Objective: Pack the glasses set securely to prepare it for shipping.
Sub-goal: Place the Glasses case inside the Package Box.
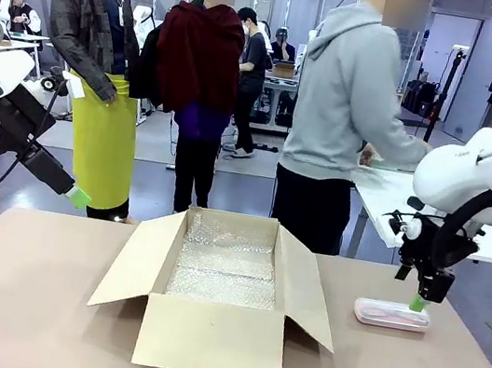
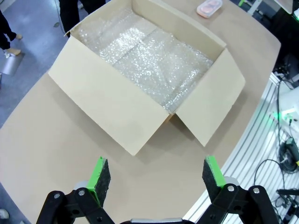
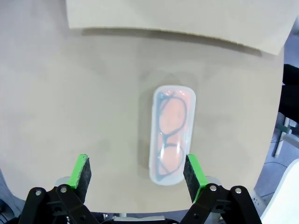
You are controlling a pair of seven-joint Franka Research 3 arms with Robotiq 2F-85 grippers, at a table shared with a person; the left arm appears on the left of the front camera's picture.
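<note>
Hanging low over the right side of the brown table (image 1: 19, 297), right of the open cardboard box (image 1: 210, 341): the right gripper (image 3: 136, 170), jaws spread wide, holding nothing. Just under it, flat on the table: the pink glasses case (image 3: 171, 133), glasses inside, much closer to one pad than the other.

Looks like the pick-up step. To do it well: slide sideways first to get the case in the middle, go straight down, then squeeze gently across the short side. No tipping.

Past the far edge, a person (image 1: 347, 116) in a grey hoodie, turned away. Nearer, the box's right flap (image 1: 308, 294), leaning out toward the case, so lift high to clear it. Inside the box, soft bubble wrap (image 1: 225, 266), ready. Far left, up off the table, the left gripper (image 2: 158, 175), jaws wide open too, empty, well out of the way.
</note>
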